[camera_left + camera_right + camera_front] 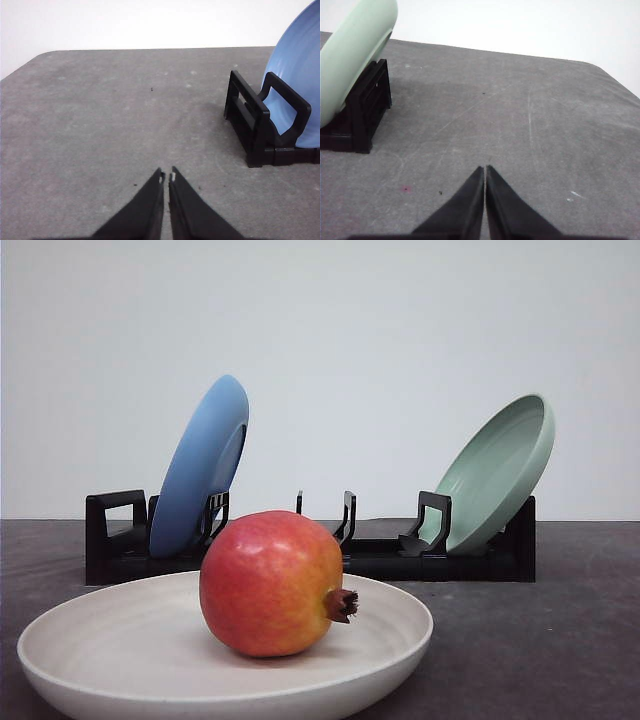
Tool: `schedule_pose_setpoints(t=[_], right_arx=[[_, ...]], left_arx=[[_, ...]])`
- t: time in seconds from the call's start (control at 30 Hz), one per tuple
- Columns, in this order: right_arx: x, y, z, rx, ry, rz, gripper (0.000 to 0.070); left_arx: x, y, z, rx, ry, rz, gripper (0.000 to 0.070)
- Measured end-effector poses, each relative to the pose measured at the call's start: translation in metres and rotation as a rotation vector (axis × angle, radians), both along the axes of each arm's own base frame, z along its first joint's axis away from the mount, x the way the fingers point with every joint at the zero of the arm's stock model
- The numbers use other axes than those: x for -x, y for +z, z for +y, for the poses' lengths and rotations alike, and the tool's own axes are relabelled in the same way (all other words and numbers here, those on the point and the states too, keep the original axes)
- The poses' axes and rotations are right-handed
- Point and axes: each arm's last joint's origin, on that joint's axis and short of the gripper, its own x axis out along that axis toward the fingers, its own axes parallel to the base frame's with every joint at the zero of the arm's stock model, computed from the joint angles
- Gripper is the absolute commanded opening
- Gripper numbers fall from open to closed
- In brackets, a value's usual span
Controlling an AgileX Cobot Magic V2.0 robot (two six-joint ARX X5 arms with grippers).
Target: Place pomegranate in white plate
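The red and yellow-orange pomegranate [272,583] lies inside the white plate [120,640] at the front of the table, its dark calyx pointing right. My left gripper [166,176] hangs shut over bare grey tabletop, with nothing between its black fingers. My right gripper [485,169] is also shut and holds nothing, above bare table to the right of the rack.
A black dish rack [380,555] stands behind the white plate. A blue plate [200,465] leans in its left end and a pale green plate [495,470] in its right end. The rack's left end [260,125] and right end [365,107] lie near the grippers.
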Motion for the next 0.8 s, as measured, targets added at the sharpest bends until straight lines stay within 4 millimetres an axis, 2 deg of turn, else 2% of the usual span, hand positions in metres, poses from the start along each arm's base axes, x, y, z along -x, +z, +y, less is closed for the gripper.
schedule_pose_setpoints(t=[0.8], right_arx=[[0.0000, 0.0000, 0.0000, 0.000, 0.000, 0.000, 0.0000]], left_arx=[[0.0000, 0.0000, 0.0000, 0.000, 0.000, 0.000, 0.0000]])
